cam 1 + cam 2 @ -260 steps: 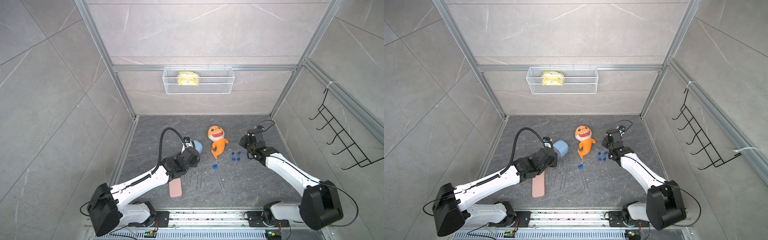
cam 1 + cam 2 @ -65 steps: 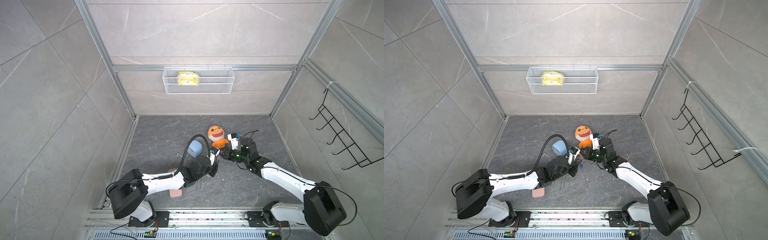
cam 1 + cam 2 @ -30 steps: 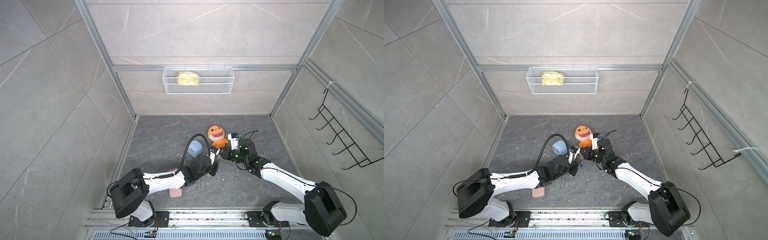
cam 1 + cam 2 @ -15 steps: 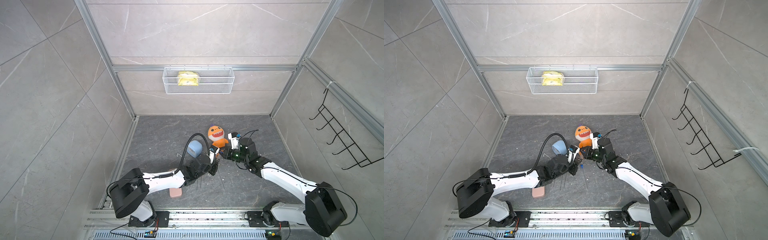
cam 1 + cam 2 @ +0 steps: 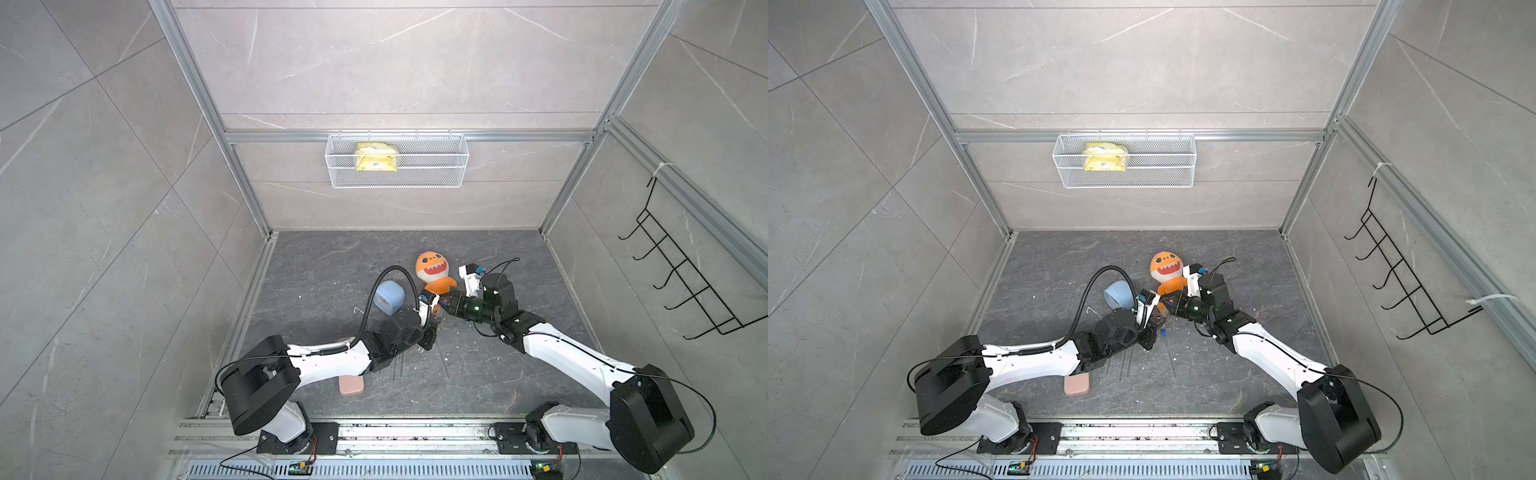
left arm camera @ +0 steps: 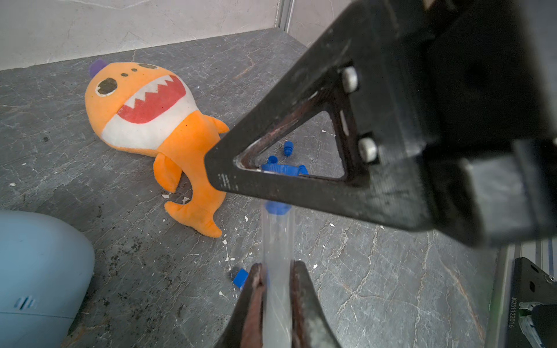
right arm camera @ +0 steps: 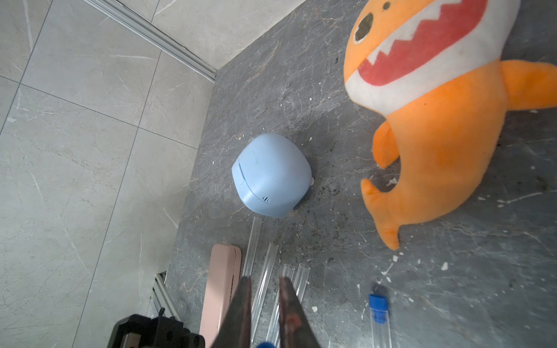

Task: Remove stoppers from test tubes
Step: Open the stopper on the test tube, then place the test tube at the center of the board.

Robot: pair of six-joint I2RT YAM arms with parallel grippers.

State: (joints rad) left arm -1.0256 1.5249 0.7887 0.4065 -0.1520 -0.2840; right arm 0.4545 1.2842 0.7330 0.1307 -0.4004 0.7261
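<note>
Both converged centre: left end effector pinches tube, right end effector seemingly stopper; walls distant.

Left arm and right arm: white link shells, black joint housings, chunky black base motors. Black corrugated hose loops off the left one. The right has a thin black cable and a green LED at the wrist. Left gripper and right gripper: black fingers, inner faces scuffed rusty brown. Right's finger is an open triangle frame with two white screws.
</note>
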